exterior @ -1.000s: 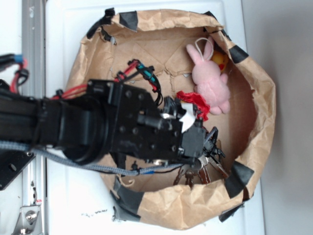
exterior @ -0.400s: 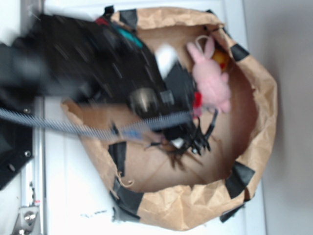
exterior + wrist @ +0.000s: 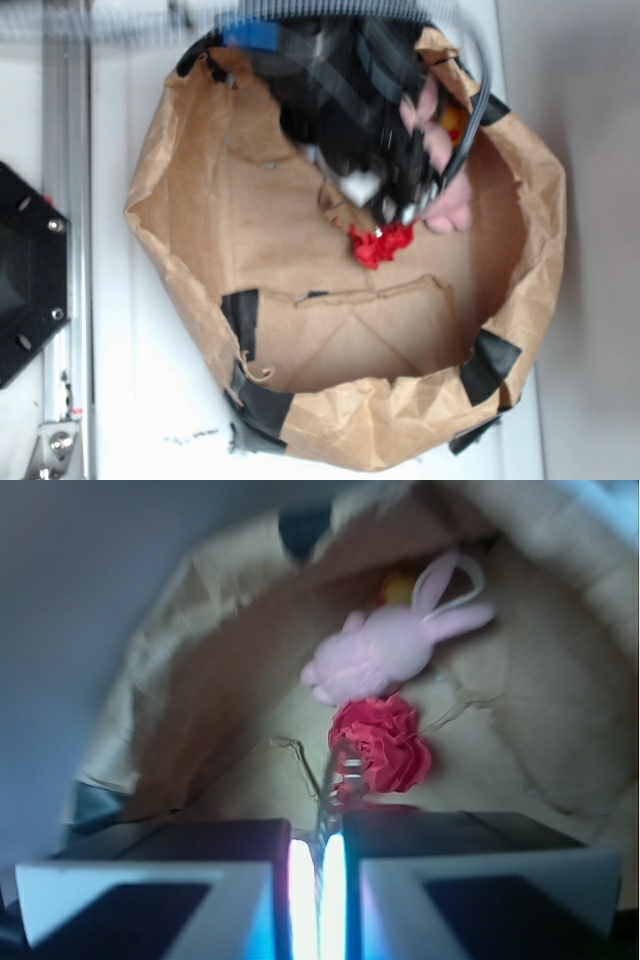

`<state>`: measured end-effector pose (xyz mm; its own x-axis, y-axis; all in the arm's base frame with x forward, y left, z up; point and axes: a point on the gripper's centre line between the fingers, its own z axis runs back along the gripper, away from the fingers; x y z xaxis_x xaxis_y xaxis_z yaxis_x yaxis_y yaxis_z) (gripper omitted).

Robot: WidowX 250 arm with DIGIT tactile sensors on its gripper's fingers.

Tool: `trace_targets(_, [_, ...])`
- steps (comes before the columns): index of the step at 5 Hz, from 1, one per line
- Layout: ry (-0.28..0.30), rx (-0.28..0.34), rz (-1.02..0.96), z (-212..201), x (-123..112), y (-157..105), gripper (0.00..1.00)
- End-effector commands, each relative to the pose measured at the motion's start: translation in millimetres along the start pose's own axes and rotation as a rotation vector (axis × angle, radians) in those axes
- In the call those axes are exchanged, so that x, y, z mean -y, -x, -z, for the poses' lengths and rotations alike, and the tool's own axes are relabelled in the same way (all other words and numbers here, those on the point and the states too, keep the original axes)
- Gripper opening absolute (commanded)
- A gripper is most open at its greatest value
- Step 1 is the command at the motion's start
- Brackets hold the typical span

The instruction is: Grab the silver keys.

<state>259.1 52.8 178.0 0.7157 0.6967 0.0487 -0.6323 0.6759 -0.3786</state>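
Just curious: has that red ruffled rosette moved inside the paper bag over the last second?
Yes. The red rosette now hangs lower in the picture, below the pink bunny rather than beside it.

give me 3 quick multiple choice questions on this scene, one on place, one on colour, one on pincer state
1. Where is the pink bunny?
A. inside the paper bag
B. on the white table
C. in the pincer

2. What colour is the rosette?
A. blue
B. red
C. green

3. How does the pincer stand?
A. wide open
B. out of view
C. closed on the key ring

Answers: 1 A, brown paper walls surround it; 2 B, it shows red in both views; 3 C, the wrist view shows the pads nearly together with the thin metal between them.
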Motion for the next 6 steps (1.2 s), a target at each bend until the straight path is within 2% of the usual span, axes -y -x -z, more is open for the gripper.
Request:
trace_targets(1, [-0.230, 0.080, 0.082, -16, -9, 6, 0.00])
trace_targets(2, [-0.260, 0.090, 0.119, -14, -15, 21, 0.00])
trace_targets(3, [-0.247, 0.109, 0.138, -8, -14, 32, 0.00])
trace_targets(6, [-0.239, 0.134, 0.106, 9, -5, 38, 0.00])
